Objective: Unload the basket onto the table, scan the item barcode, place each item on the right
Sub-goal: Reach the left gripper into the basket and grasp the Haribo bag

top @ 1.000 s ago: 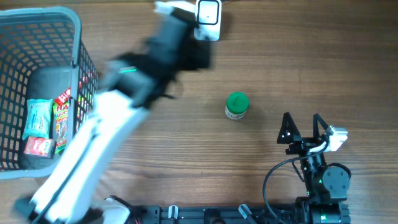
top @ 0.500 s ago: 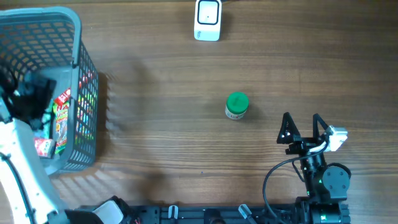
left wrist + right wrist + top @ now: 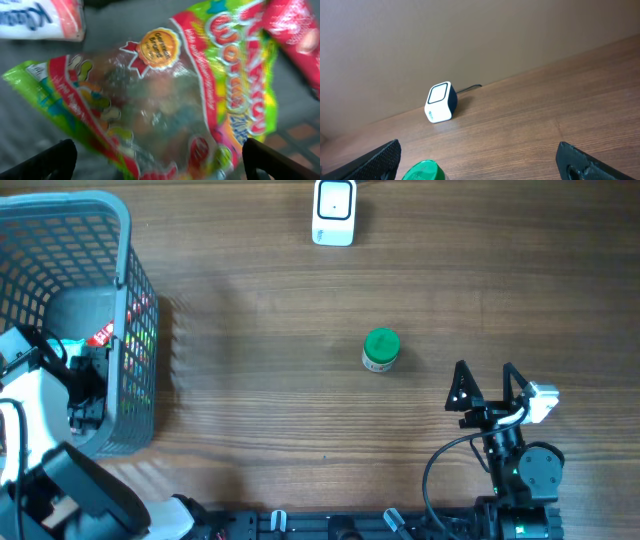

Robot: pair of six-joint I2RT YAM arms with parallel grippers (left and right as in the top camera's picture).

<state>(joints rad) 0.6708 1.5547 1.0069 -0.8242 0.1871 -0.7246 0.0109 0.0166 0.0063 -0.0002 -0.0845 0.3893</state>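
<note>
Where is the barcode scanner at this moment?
In the overhead view the white scanner sits at the table's far edge, near the middle, beyond the green-lidded jar and well right of the basket.

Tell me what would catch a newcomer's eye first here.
The bright green-and-red candy bag fills the left wrist view. It lies in the grey basket at the table's left, with the left fingers open over it. A green-lidded jar sits mid-table, and a white scanner sits at the far edge.

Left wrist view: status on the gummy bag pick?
Left pincer open, over gummy worms bag in basket. Right pincer open, empty. Bag not gripped; packets crowd its edges.
</note>
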